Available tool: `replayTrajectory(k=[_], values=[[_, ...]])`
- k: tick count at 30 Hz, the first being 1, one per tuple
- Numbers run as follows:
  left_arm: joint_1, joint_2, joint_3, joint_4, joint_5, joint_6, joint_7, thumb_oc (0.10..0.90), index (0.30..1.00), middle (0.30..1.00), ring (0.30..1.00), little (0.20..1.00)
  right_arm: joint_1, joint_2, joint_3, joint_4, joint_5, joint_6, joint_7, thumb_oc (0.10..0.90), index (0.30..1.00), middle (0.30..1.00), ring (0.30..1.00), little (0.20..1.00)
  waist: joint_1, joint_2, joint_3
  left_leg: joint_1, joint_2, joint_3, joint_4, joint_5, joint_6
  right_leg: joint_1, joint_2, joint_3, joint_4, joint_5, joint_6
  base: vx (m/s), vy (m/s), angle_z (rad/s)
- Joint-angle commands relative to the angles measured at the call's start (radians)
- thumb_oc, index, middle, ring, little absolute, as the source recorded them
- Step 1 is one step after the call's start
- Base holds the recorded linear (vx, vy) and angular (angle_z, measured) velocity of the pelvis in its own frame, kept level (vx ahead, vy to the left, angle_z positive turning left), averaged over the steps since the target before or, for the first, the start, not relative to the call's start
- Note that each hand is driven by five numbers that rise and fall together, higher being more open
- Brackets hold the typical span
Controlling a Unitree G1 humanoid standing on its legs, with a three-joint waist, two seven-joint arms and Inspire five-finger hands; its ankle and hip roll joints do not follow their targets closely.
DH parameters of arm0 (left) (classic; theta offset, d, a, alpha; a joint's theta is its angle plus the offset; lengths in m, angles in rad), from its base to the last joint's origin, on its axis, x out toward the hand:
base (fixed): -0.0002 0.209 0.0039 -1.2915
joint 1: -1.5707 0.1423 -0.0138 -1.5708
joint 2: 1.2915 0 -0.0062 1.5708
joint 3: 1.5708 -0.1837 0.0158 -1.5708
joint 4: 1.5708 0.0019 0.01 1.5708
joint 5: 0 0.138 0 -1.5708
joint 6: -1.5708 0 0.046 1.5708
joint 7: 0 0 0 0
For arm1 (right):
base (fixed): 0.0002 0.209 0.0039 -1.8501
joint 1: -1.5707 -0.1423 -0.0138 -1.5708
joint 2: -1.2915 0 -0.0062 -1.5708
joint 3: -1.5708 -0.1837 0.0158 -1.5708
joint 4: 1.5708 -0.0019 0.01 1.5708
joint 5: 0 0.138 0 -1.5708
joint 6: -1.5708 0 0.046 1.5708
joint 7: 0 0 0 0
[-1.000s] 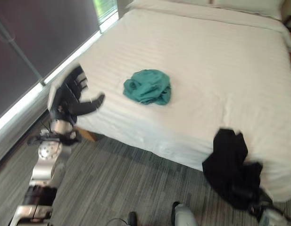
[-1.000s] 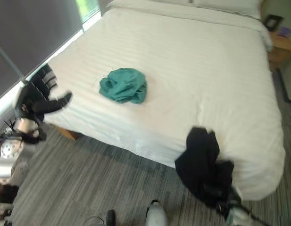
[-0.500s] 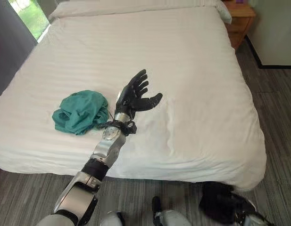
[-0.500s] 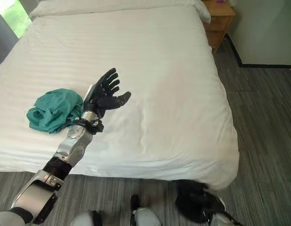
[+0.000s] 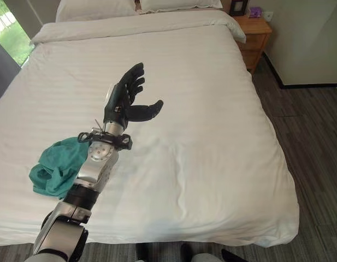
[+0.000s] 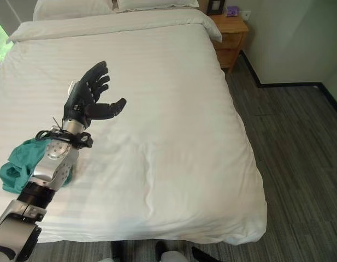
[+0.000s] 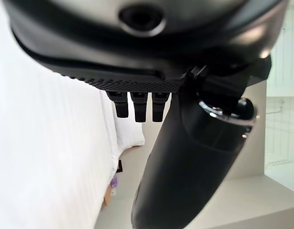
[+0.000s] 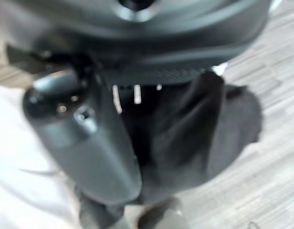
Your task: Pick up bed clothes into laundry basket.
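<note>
The left hand [image 5: 126, 101] was seen raised above the bed [image 5: 212, 142], roughly over its middle, with fingers straight and spread and the thumb standing out to the side; nothing was held in it. The left wrist view agreed: straight fingers [image 7: 136, 105] past the palm, nothing between them and the thumb.

A crumpled teal garment [image 5: 56, 166] lay on the bed near the left edge, towards the foot corner, partly hidden behind the left forearm. It was apart from the hand and nearer the foot than the hand was.

In the right wrist view the right hand [image 8: 85, 138] was seen with a black garment [image 8: 194, 133] hanging just past it, over grey striped floor [image 8: 266, 162]. The black cloth was judged to be held, but the fingers were mostly hidden behind the thumb and in the cloth, so the grip could not be told for certain.

A wooden nightstand [image 5: 256, 33] stood past the far right corner of the bed, and pillows [image 5: 94, 8] lay along the head edge. No laundry basket was seen.

Step judged in hand: the black garment was on its way to the basket, the teal one not yet picked up. The next move would call for the left hand to be brought back and down onto the teal cloth, then closed on a fold.
</note>
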Motion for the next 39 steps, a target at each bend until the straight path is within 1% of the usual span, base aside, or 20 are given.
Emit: replayTrajectory(k=[1, 3, 4, 5, 7, 8, 11, 17, 19, 22, 24, 26, 28, 29, 30, 31, 34, 37, 38, 39], values=[[0.003, 0.099, 0.209, -0.107, -0.014, -0.111, -0.019, 0.8, 0.9, 0.9, 0.9, 0.9, 0.014, -0.031, -0.033, -0.011, 0.0, -0.028, 0.037, 0.4, 0.3, 0.3, 0.3, 0.3, 0.05, 0.03, -0.061, 0.035, 0.001, 0.032, 0.005, -0.09, -0.019, 0.033, -0.148, -0.065, -0.037, 0.0, 0.194, 0.01, 0.043, 0.08], [0.079, 0.175, 0.263, -0.115, -0.012, -0.122, -0.044, 0.8, 0.9, 0.9, 0.9, 0.9, 0.013, -0.036, -0.034, -0.043, -0.003, -0.033, 0.052, 0.4, 0.3, 0.3, 0.3, 0.3, 0.063, 0.034, -0.065, 0.031, -0.008, 0.031, 0.005, -0.102, -0.016, 0.029, -0.154, -0.067, -0.042, 0.006, 0.202, 0.01, 0.046, 0.25], [0.128, 0.216, 0.311, -0.118, 0.01, -0.131, -0.038, 0.8, 0.9, 0.9, 0.9, 0.9, 0.011, -0.037, -0.03, -0.067, -0.005, -0.039, 0.06, 0.4, 0.3, 0.3, 0.3, 0.3, 0.07, 0.033, -0.07, 0.029, -0.014, 0.028, 0.005, -0.106, -0.014, 0.03, -0.158, -0.071, -0.05, 0.01, 0.206, 0.02, 0.045, 0.18], [0.179, 0.229, 0.363, -0.119, 0.0, -0.138, -0.035, 0.8, 0.9, 0.9, 0.9, 0.9, 0.012, -0.037, -0.031, -0.093, -0.007, -0.043, 0.069, 0.4, 0.3, 0.3, 0.3, 0.3, 0.079, 0.034, -0.072, 0.026, -0.019, 0.024, 0.005, -0.11, -0.012, 0.03, -0.163, -0.075, -0.056, 0.013, 0.21, 0.01, 0.038, 0.2], [0.224, 0.229, 0.412, -0.101, -0.017, -0.141, -0.024, 0.8, 0.9, 0.9, 0.9, 0.9, 0.014, -0.04, -0.024, -0.132, -0.013, -0.05, 0.069, 0.4, 0.3, 0.3, 0.3, 0.3, 0.085, 0.036, -0.073, 0.027, -0.023, 0.023, 0.005, -0.114, -0.011, 0.031, -0.167, -0.079, -0.061, 0.015, 0.215, 0.01, 0.031, 0.2], [0.237, 0.246, 0.431, -0.088, -0.008, -0.137, -0.018, 0.8, 0.9, 0.9, 0.9, 0.9, 0.014, -0.043, -0.024, -0.148, -0.017, -0.051, 0.069, 0.4, 0.3, 0.3, 0.3, 0.3, 0.09, 0.037, -0.074, 0.025, -0.025, 0.021, 0.005, -0.116, -0.009, 0.032, -0.17, -0.085, -0.065, 0.015, 0.218, 0.01, 0.023, 0.26], [0.269, 0.328, 0.463, -0.065, 0.004, -0.13, -0.017, 0.8, 0.9, 0.9, 0.9, 0.9, 0.003, -0.059, -0.013, -0.185, -0.027, -0.053, 0.07, 0.4, 0.3, 0.3, 0.3, 0.3, 0.109, 0.048, -0.066, 0.009, -0.036, 0.005, 0.005, -0.117, -0.005, 0.028, -0.177, -0.097, -0.065, 0.022, 0.226, -0.01, 0.036, 0.2], [0.299, 0.345, 0.457, -0.08, -0.005, -0.126, -0.038, 0.8, 0.9, 0.9, 0.9, 0.9, -0.001, -0.056, 0.021, -0.19, -0.061, -0.047, 0.07, 0.4, 0.3, 0.3, 0.3, 0.3, 0.119, 0.06, -0.061, -0.017, -0.045, -0.019, 0.005, -0.115, -0.003, 0.016, -0.184, -0.116, -0.059, 0.022, 0.229, -0.02, 0.013, 0.23], [0.312, 0.345, 0.448, -0.085, -0.005, -0.123, -0.053, 0.8, 0.9, 0.9, 0.9, 0.9, -0.003, -0.053, 0.036, -0.186, -0.078, -0.044, 0.073, 0.4, 0.3, 0.3, 0.3, 0.3, 0.122, 0.065, -0.06, -0.028, -0.047, -0.025, 0.005, -0.112, -0.001, 0.007, -0.184, -0.12, -0.056, 0.023, 0.229, -0.01, 0.002, 0.1], [0.314, 0.353, 0.391, -0.064, 0.012, -0.102, -0.095, 0.8, 0.9, 0.9, 0.9, 0.9, 0.0, -0.051, 0.061, -0.176, -0.113, -0.037, 0.083, 0.4, 0.3, 0.3, 0.3, 0.3, 0.119, 0.074, -0.06, -0.028, -0.05, -0.025, 0.005, -0.113, -0.001, 0.011, -0.187, -0.126, -0.065, 0.031, 0.231, 0.01, 0.002, 0.04], [0.313, 0.353, 0.391, -0.063, 0.012, -0.102, -0.095, 0.8, 0.9, 0.9, 0.9, 0.9, 0.0, -0.051, 0.06, -0.177, -0.113, -0.037, 0.083, 0.4, 0.3, 0.3, 0.3, 0.3, 0.119, 0.074, -0.06, -0.028, -0.05, -0.025, 0.005, -0.113, -0.001, 0.011, -0.187, -0.126, -0.066, 0.031, 0.231, 0.0, 0.0, 0.02], [0.306, 0.403, 0.33, -0.079, 0.09, -0.078, -0.128, 0.8, 0.9, 0.9, 0.9, 0.9, -0.004, -0.063, 0.067, -0.166, -0.129, -0.036, 0.087, 0.4, 0.3, 0.3, 0.3, 0.3, 0.117, 0.079, -0.054, -0.04, -0.052, -0.029, 0.005, -0.11, -0.001, 0.004, -0.19, -0.13, -0.068, 0.034, 0.235, 0.0, 0.0, 0.0], [0.267, 0.426, 0.28, -0.07, 0.129, -0.069, -0.134, 0.8, 0.9, 0.9, 0.9, 0.9, -0.011, -0.074, 0.073, -0.17, -0.131, -0.036, 0.086, 0.4, 0.3, 0.3, 0.3, 0.3, 0.114, 0.084, -0.049, -0.055, -0.054, -0.031, 0.005, -0.106, -0.001, -0.009, -0.191, -0.13, -0.068, 0.039, 0.236, -0.02, 0.002, 0.0], [0.199, 0.432, 0.217, -0.044, 0.175, -0.055, -0.125, 0.8, 0.9, 0.9, 0.9, 0.9, -0.015, -0.076, 0.081, -0.174, -0.127, -0.038, 0.084, 0.4, 0.3, 0.3, 0.3, 0.3, 0.108, 0.086, -0.045, -0.062, -0.054, -0.033, 0.005, -0.106, -0.001, -0.016, -0.19, -0.132, -0.068, 0.042, 0.239, 0.0, 0.0, 0.0], [0.161, 0.432, 0.182, -0.037, 0.197, -0.054, -0.121, 0.8, 0.9, 0.9, 0.9, 0.9, -0.012, -0.076, 0.084, -0.183, -0.128, -0.039, 0.081, 0.4, 0.3, 0.3, 0.3, 0.3, 0.104, 0.087, -0.042, -0.066, -0.054, -0.033, 0.005, -0.105, 0.0, -0.018, -0.189, -0.132, -0.069, 0.044, 0.24, 0.0, -0.006, 0.04], [0.155, 0.432, 0.177, -0.034, 0.197, -0.054, -0.12, 0.8, 0.9, 0.9, 0.9, 0.9, -0.011, -0.075, 0.082, -0.183, -0.128, -0.039, 0.081, 0.4, 0.3, 0.3, 0.3, 0.3, 0.106, 0.086, -0.042, -0.066, -0.054, -0.034, 0.005, -0.105, 0.0, -0.018, -0.189, -0.133, -0.069, 0.044, 0.24, 0.01, -0.002, 0.06], [0.083, 0.438, 0.123, 0.001, 0.283, -0.029, -0.103, 0.8, 0.9, 0.9, 0.9, 0.9, 0.009, -0.071, 0.097, -0.251, -0.139, -0.038, 0.082, 0.4, 0.3, 0.3, 0.3, 0.3, 0.094, 0.081, -0.037, -0.071, -0.052, -0.032, 0.005, -0.108, 0.001, -0.023, -0.188, -0.131, -0.07, 0.045, 0.243, 0.0, 0.001, 0.01], [-0.005, 0.414, 0.077, 0.075, 0.37, 0.005, -0.066, 0.8, 0.9, 0.9, 0.9, 0.9, 0.029, -0.063, 0.107, -0.331, -0.144, -0.038, 0.081, 0.4, 0.3, 0.3, 0.3, 0.3, 0.083, 0.072, -0.03, -0.08, -0.051, -0.028, 0.005, -0.109, 0.003, -0.032, -0.189, -0.127, -0.071, 0.047, 0.247, 0.0, 0.002, -0.07], [-0.011, 0.413, 0.072, 0.077, 0.371, 0.005, -0.065, 0.8, 0.9, 0.9, 0.9, 0.9, 0.03, -0.062, 0.105, -0.332, -0.144, -0.038, 0.08, 0.4, 0.3, 0.3, 0.3, 0.3, 0.085, 0.071, -0.03, -0.081, -0.051, -0.028, 0.005, -0.109, 0.003, -0.032, -0.189, -0.127, -0.071, 0.047, 0.247, 0.0, -0.003, -0.05], [-0.072, 0.403, 0.039, 0.112, 0.4, 0.023, -0.063, 0.8, 0.9, 0.9, 0.9, 0.9, 0.029, -0.058, 0.105, -0.346, -0.139, -0.037, 0.076, 0.4, 0.3, 0.3, 0.3, 0.3, 0.081, 0.066, -0.025, -0.089, -0.05, -0.027, 0.005, -0.11, 0.005, -0.043, -0.188, -0.126, -0.07, 0.051, 0.247, -0.01, -0.001, -0.04]])
